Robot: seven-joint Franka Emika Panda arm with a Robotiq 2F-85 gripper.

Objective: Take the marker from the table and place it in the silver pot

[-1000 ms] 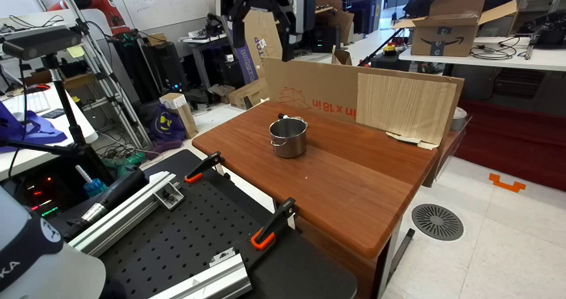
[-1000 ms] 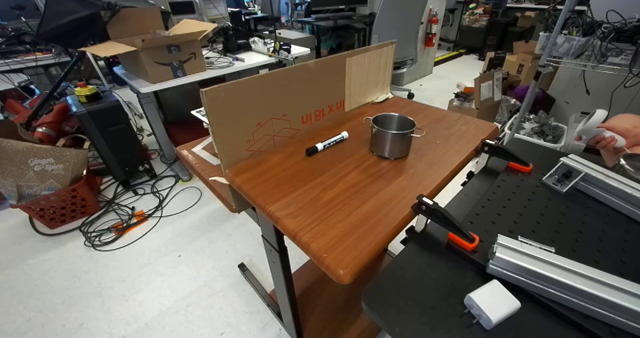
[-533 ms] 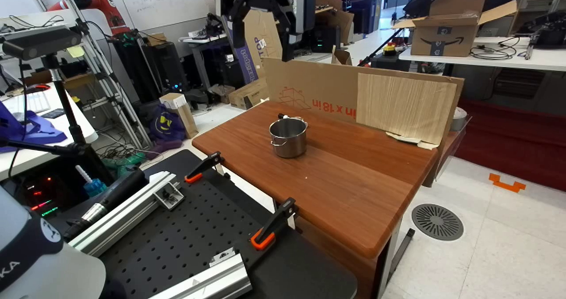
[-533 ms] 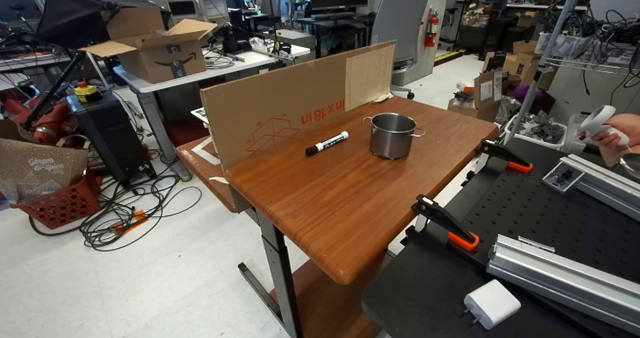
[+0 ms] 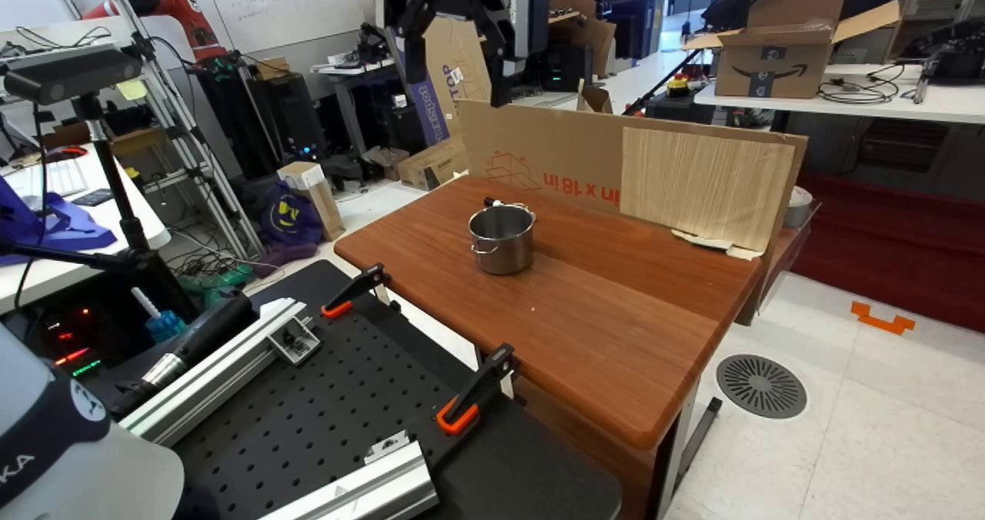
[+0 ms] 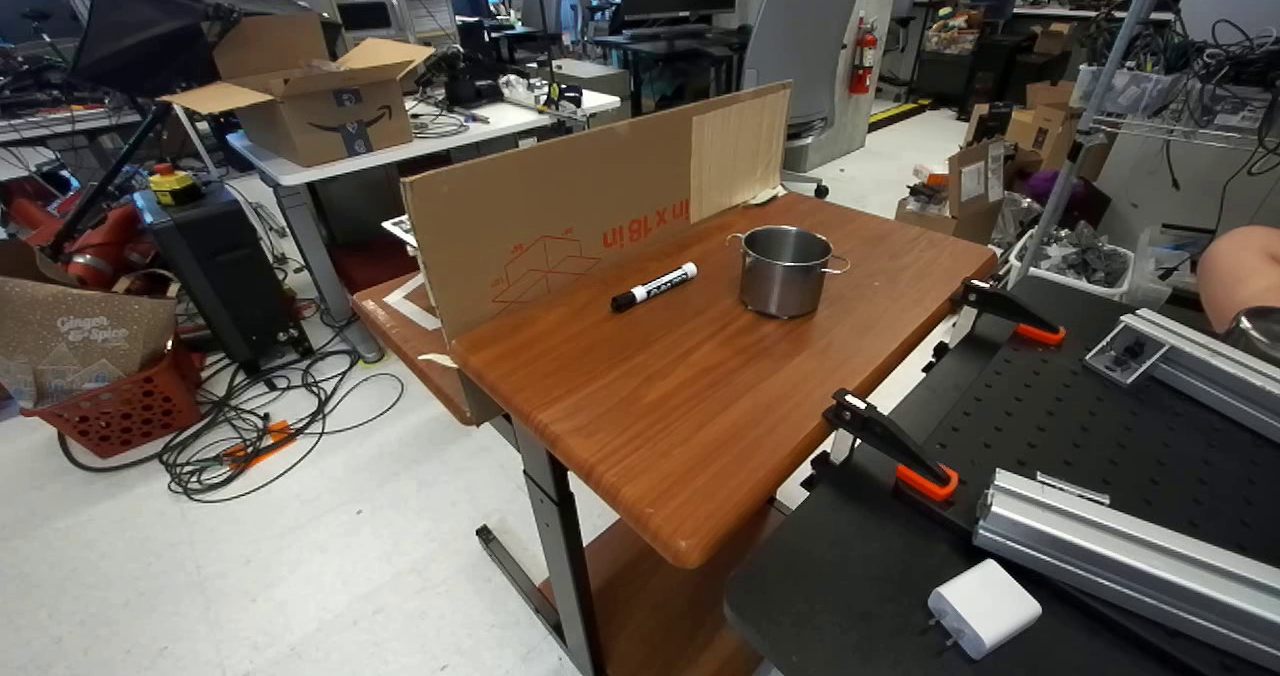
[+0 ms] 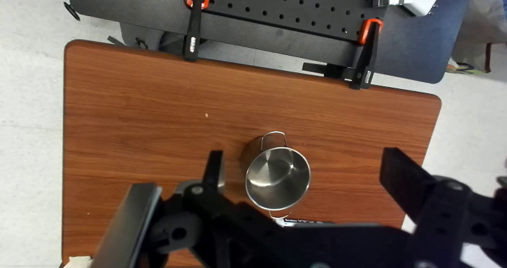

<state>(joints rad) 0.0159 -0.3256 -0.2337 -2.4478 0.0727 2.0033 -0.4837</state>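
Wrist view: looking down from above onto the table [image 7: 138, 101] and into the silver pot [image 7: 277, 178].
Gripper [image 5: 458, 93]: spread wide, holding nothing; hanging high in an exterior view, well apart from marker [image 6: 655, 288] and pot.
Marker: lying on the table, outside the pot but near it, on the side toward the cardboard panel [image 6: 570, 186]; white with dark lettering, pointing its black end away from the pot; mostly hidden behind the gripper in the wrist view.
Silver pot: standing upright on the table, with wire handles on opposite sides.
Cardboard panel: standing along the table's edge in both exterior views, marked with red print and a paler patch [image 6: 735, 156].
Perforated board [image 5: 308, 408]: just beside the table, fitted with two black-and-orange clamps [image 5: 477, 387] along the facing edge.
White plug [image 6: 985, 608]: lying beside a metal rail [image 6: 1130, 563] in an exterior view.
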